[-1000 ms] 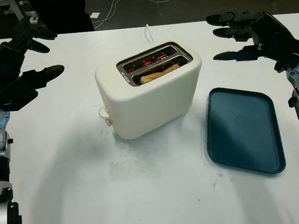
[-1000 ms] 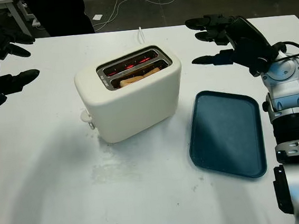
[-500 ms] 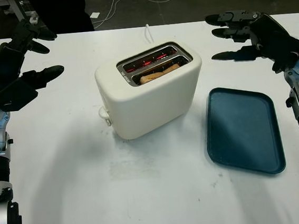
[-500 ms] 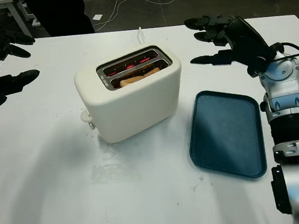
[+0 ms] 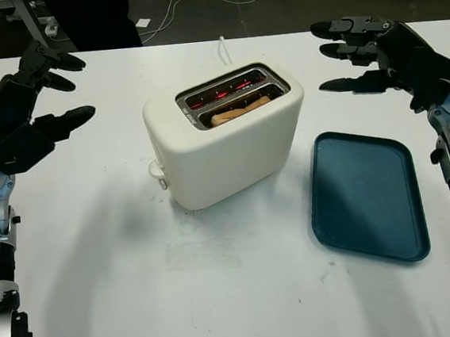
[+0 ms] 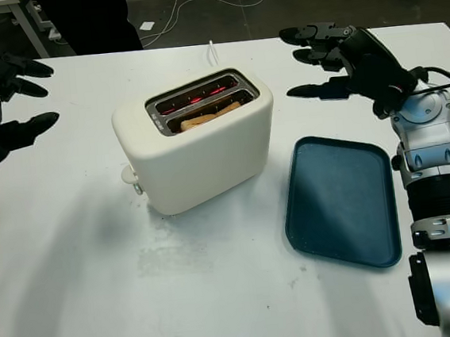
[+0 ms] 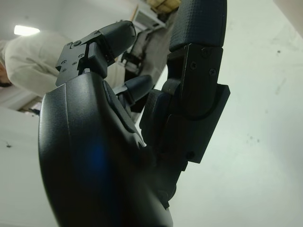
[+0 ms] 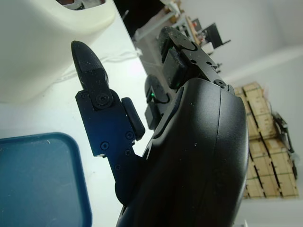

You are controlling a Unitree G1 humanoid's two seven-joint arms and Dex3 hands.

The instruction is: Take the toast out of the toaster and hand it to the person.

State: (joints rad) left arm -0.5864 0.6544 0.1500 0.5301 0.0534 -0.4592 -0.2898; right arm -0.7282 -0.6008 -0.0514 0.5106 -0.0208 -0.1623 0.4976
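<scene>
Cream toaster (image 5: 226, 140) mid-table, toast (image 5: 239, 110) still sunk in its nearer slot. Left hand (image 5: 25, 116) left of toaster, right hand (image 5: 378, 58) right of it, both raised, empty, unclenched. Waiting stage, apparently; next, pinching toast's exposed top edge.

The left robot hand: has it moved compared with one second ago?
Yes, slightly. In the left eye view the left robot hand has shifted down the picture. It is open and holds nothing.
</scene>
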